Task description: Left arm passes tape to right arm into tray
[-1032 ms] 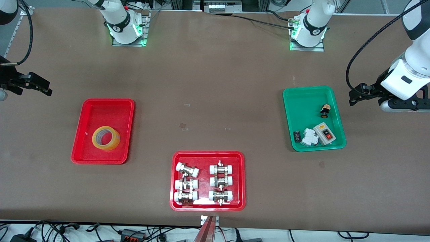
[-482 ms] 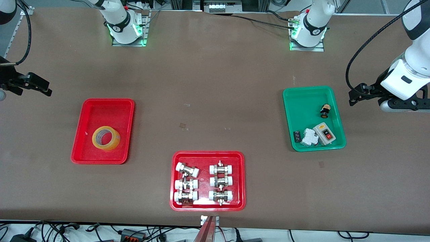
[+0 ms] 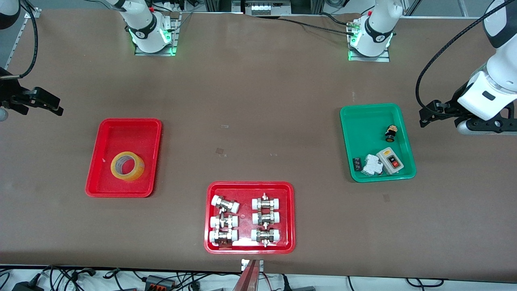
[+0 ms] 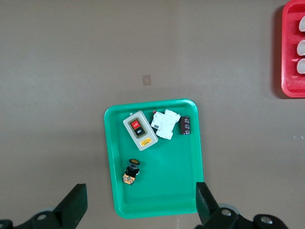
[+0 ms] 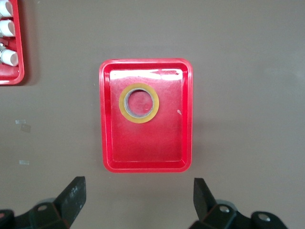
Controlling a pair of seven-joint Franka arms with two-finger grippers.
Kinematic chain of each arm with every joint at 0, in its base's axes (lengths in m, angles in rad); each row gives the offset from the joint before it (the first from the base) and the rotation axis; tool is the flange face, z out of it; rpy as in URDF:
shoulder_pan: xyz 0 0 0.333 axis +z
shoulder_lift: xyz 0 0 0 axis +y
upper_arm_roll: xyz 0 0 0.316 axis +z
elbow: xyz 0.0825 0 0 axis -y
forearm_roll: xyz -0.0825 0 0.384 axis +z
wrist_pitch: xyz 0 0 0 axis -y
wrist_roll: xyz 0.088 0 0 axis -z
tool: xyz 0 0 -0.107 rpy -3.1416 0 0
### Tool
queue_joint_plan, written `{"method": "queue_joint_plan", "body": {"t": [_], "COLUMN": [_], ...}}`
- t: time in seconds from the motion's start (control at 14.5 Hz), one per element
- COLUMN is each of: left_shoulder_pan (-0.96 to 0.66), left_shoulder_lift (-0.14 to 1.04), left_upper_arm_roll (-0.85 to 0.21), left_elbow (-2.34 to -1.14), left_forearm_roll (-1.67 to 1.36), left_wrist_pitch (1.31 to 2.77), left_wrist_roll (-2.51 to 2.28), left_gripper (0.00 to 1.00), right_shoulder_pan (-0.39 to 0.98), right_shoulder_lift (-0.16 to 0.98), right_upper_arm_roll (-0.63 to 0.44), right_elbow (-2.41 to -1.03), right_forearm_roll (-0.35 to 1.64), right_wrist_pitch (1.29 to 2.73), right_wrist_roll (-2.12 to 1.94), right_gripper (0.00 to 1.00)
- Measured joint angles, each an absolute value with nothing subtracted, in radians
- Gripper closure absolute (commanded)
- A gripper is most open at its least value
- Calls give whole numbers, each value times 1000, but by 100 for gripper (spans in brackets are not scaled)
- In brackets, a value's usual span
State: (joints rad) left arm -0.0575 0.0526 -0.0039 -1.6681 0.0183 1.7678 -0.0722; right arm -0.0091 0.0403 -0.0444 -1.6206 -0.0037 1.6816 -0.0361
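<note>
The yellow translucent tape (image 3: 127,166) lies flat in the plain red tray (image 3: 121,122), toward the right arm's end of the table. In the right wrist view the tape (image 5: 138,102) sits in the tray (image 5: 147,145), well off from my right gripper (image 5: 138,195), whose fingers stand open and empty. In the front view the right gripper (image 3: 54,106) hangs in the air at the table's edge, clear of the tray. My left gripper (image 3: 429,115) hangs open and empty beside the green tray (image 3: 365,121). The left wrist view shows the left gripper (image 4: 140,202) above that tray's (image 4: 157,191) end.
The green tray holds a grey switch box (image 3: 390,161), a white part (image 3: 372,165) and a small black push button (image 3: 390,133). A second red tray (image 3: 210,214) with several metal fittings sits near the front camera's edge of the table.
</note>
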Motion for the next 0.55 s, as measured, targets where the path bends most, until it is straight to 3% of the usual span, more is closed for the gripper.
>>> {"method": "queue_joint_plan", "body": {"t": [0.55], "left_shoulder_pan": [-58], "left_shoulder_lift": [53], "left_upper_arm_roll": [-6], "left_elbow": [-1668], "left_forearm_roll": [18], "left_wrist_pitch": [1768], "left_wrist_roll": [-72], "left_gripper": [0], "right_shoulder_pan": [-10], "right_shoulder_lift": [39], "right_upper_arm_roll": [-44], "right_elbow": [-1621], "right_forearm_roll": [-3], "right_wrist_pitch": [1677], "right_wrist_roll": [-37], "right_gripper": [0]}}
